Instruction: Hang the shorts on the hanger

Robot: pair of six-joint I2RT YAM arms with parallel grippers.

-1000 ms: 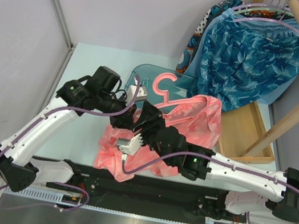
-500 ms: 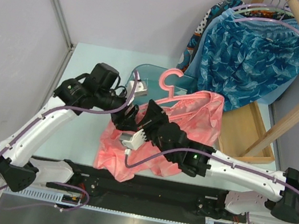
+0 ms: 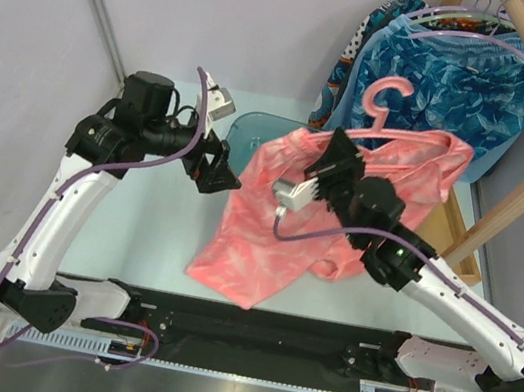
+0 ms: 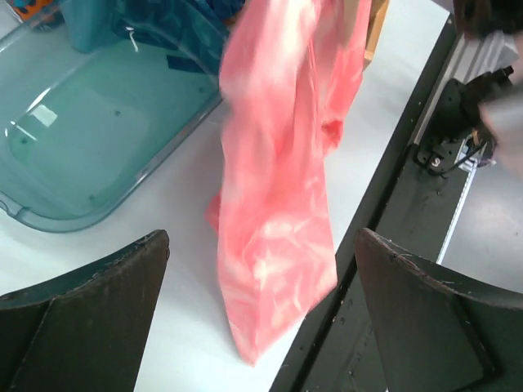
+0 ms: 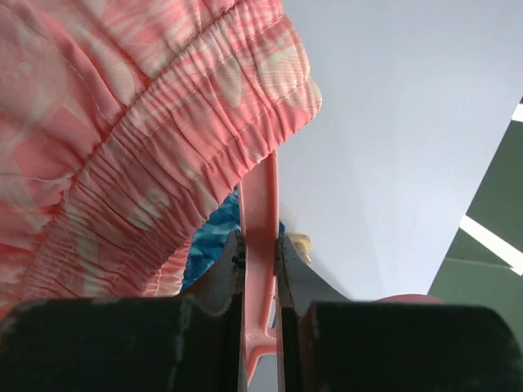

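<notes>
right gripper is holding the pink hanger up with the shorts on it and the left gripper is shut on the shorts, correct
Not quite: the left gripper is open and grips nothing, as the left wrist view shows, its fingers spread wide with the shorts hanging beyond them. The right gripper does hold the hanger up, shorts on it.

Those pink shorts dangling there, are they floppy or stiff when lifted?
Probably very floppy: the shorts sag in loose folds below the hanger, with one corner drooping low. They are likely light too, since the thin hanger carries them without visibly bending. The gathered waistband may help them grip rather than slide off.
</notes>
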